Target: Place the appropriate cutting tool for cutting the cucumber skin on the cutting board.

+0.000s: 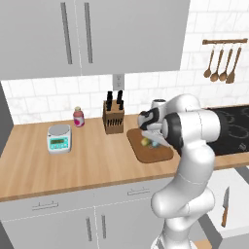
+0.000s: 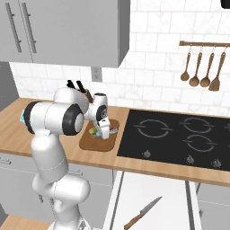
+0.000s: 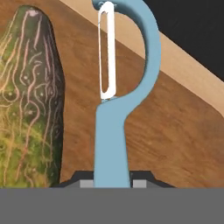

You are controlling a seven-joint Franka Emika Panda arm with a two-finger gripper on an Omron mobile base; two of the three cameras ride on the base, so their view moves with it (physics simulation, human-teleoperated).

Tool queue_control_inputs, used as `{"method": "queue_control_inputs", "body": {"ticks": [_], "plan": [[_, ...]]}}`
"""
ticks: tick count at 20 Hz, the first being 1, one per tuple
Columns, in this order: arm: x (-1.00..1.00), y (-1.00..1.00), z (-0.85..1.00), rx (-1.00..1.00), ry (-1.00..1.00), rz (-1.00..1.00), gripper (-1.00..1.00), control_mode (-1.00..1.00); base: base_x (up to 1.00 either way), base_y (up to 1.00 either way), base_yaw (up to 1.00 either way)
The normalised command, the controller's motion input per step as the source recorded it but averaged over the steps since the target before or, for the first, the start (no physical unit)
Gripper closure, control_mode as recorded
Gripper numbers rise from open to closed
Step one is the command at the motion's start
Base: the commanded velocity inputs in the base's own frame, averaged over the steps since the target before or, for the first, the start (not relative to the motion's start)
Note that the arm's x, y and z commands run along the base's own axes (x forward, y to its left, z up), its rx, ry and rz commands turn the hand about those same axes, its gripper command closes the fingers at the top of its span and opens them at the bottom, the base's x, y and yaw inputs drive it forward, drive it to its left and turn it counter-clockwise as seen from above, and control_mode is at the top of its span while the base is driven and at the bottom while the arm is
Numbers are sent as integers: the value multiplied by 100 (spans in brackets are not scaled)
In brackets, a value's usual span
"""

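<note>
White tiles are backing a long wooden counter [image 1: 92, 165] in the left base view, with grey cupboards hanging above. Low over the cutting board [image 1: 146, 151], the claw [image 1: 156, 142] is reaching down, and the cucumber [image 1: 145, 142] is lying on the board just beside it. Further off on that side a knife block [image 1: 113, 118] is standing against the wall, then a pink jar [image 1: 79, 117], and well away a small kitchen scale [image 1: 59, 138]. Wooden spoons [image 1: 222, 63] are hanging on a rail high on the wall past the black hob [image 1: 237, 131].

Seen from the right base view, the claw [image 2: 104, 132] is hovering over the same board [image 2: 96, 143], the cucumber [image 2: 94, 132] showing just beside it, and the hob [image 2: 179, 139] is stretching away on the other side. A knife [image 2: 143, 212] is lying below the counter edge.

Looking along the hand, the claw [image 3: 112, 183] is clamping the handle of the peeler [image 3: 114, 131], whose head is pointing straight ahead over the board [image 3: 175, 144]. The cucumber [image 3: 28, 100] is lying alongside the peeler, close but apart from it.
</note>
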Motion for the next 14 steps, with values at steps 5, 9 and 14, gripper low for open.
{"method": "queue_control_inputs", "body": {"ticks": [5,9,14], "plan": [[-35,19,0,7,0,-2,100,-100,0,0,0],[-22,22,-4,4,0,-2,100,-100,0,0,0],[13,5,-18,1,4,-2,100,-100,0,0,0]]}}
